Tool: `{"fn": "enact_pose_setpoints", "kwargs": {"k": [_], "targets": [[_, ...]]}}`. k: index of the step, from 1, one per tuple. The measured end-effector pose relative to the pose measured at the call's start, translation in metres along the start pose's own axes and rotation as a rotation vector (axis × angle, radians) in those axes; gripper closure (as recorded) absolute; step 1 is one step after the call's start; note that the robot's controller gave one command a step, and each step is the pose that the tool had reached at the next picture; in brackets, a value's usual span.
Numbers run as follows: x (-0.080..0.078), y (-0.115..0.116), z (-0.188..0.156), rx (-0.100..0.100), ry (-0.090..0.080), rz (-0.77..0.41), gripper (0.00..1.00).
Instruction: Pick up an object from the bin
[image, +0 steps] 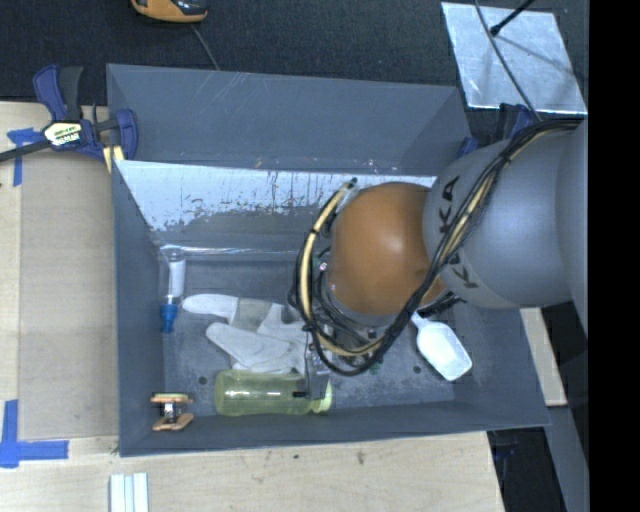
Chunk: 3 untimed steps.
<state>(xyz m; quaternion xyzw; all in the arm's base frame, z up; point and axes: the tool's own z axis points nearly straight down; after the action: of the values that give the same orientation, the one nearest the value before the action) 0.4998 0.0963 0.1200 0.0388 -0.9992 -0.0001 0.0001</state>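
Grey bin (135, 330) — jaws, state unclear, above a translucent yellow-green bottle (255, 392) lying flat.

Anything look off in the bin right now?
Nothing stands out. The yellow bottle lies on its side low in the view, with the white cloth crumpled just above it. No spill or damage is visible.

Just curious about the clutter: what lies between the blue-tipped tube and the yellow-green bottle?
A crumpled white cloth lies between the blue-tipped tube and the yellow-green bottle, in the camera view.
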Motion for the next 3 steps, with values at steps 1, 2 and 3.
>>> {"fn": "enact_pose_setpoints", "kwargs": {"k": [1, 2, 3], "targets": [[-0.031, -0.026, -0.011, 0.003, 0.000, 0.081, 0.00], [-0.035, 0.009, -0.064, 0.001, 0.003, 0.123, 0.00], [-0.042, 0.024, -0.044, -0.003, -0.016, 0.101, 0.00]]}}
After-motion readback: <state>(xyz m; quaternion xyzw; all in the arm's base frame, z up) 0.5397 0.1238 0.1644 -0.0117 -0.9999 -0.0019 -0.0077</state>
